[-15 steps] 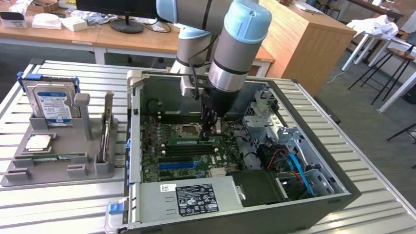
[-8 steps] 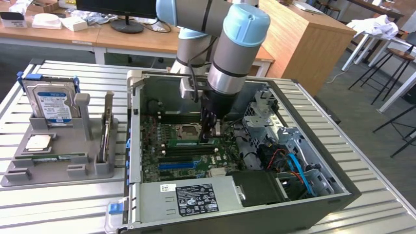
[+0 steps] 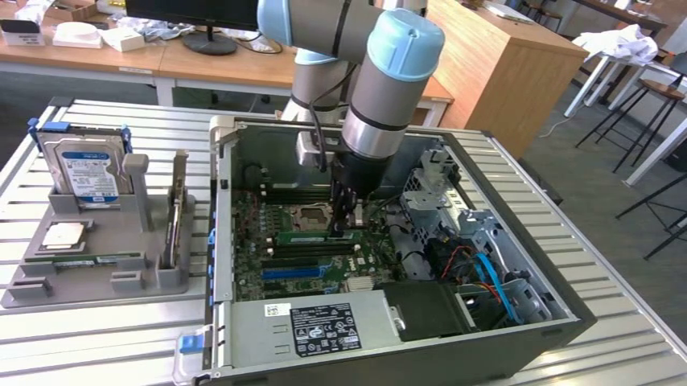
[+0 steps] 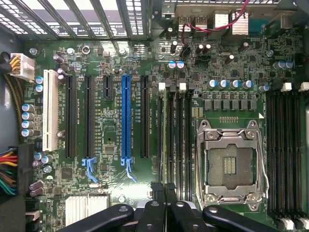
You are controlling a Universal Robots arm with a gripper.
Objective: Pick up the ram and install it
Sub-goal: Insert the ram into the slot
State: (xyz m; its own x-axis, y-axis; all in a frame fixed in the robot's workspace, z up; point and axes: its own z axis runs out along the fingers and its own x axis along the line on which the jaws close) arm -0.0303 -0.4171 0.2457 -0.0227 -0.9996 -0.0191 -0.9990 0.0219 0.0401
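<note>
Slatted metal bench [image 3: 96, 342] in an office-like room with wooden desks and stools behind. An open computer case [image 3: 558, 326] lies on it, motherboard [image 3: 281, 269] facing up. To the exterior view's left stands a grey holder tray [image 3: 102, 277] carrying a blue-labelled hard drive [image 3: 86, 169] upright and a square silver processor chip [image 3: 64, 236] lying flat.

The arm [image 3: 387, 80] reaches straight down into the case. The claw [image 3: 343, 230] is narrow: its dark fingers [image 4: 155, 203] are drawn almost together, pinched on the upper edge of the ram [image 3: 311, 238].

The ram is held on edge at the memory slots beside the empty processor socket [image 4: 231, 164], on the side toward the blue expansion slot [image 4: 126, 116]. In the wrist view its thin edge [image 4: 163, 135] runs along the slots into the seam between the fingers. Whether it is fully seated, cannot tell. The grey power supply [image 3: 311, 326] sits at the near end of the case.
</note>
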